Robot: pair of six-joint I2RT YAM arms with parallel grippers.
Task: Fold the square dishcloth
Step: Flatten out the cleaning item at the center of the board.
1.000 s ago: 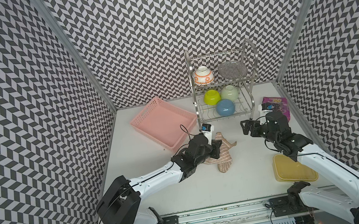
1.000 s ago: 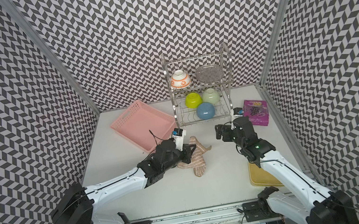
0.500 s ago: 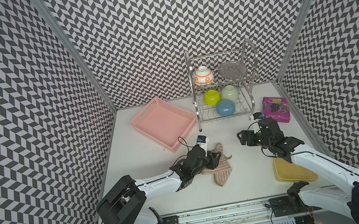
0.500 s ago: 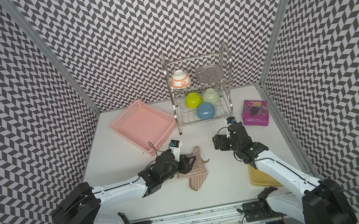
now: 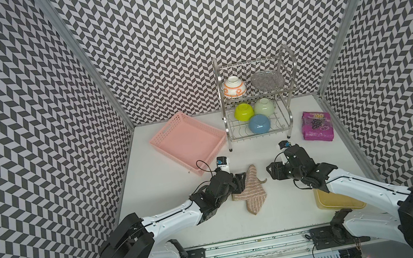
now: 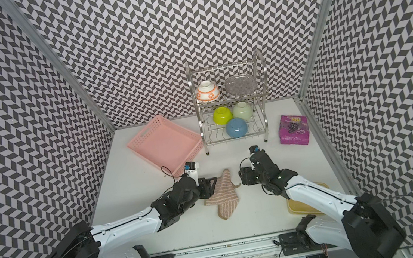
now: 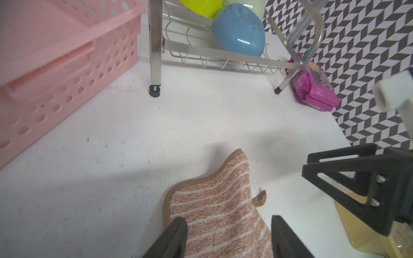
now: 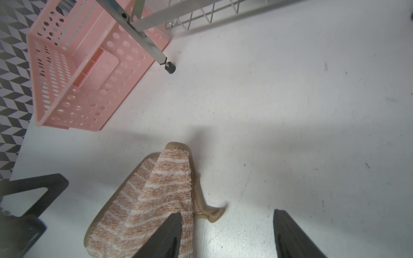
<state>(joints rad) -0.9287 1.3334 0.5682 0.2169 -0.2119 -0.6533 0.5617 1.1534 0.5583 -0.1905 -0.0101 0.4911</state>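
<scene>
Both arms have sunk lower and drawn toward 6 o'clock over the last second. The left gripper (image 7: 230, 234), which was pinched on the cloth, now has its jaws spread, one black finger on either side of the square dishcloth (image 7: 223, 201). The cloth fills most of that gap. Nothing looks clamped, though the wrist view is too close to say whether a finger brushes the fabric. The right gripper (image 8: 228, 230) has come in from 3 o'clock, its jaws narrower than before yet plainly apart and holding nothing. The cloth's tan corner loop (image 8: 214, 214) lies on the table inside that gap, just beside one fingertip. In both top views the dishcloth (image 5: 250, 190) has come down and rests rumpled on the white table (image 5: 169, 187), a little toward 6 o'clock of centre. One layer is lapped over another, with one pointed corner aimed at 12 o'clock and another at 6. The left gripper (image 5: 242, 183) sits at the cloth's 9 o'clock edge. The right gripper (image 5: 272, 172) is at its 3 o'clock side, near the loop (image 5: 264, 181). Farther out, the pink basket (image 5: 214, 155) lies at 11 o'clock and the wire dish rack (image 5: 226, 129) at 12 to 1, with a blue bowl (image 5: 259, 123) on its lower shelf. A purple packet (image 5: 317, 126) is at 2 o'clock, and a yellow tray (image 5: 327, 200) at 4 o'clock is partly under the right arm.
</scene>
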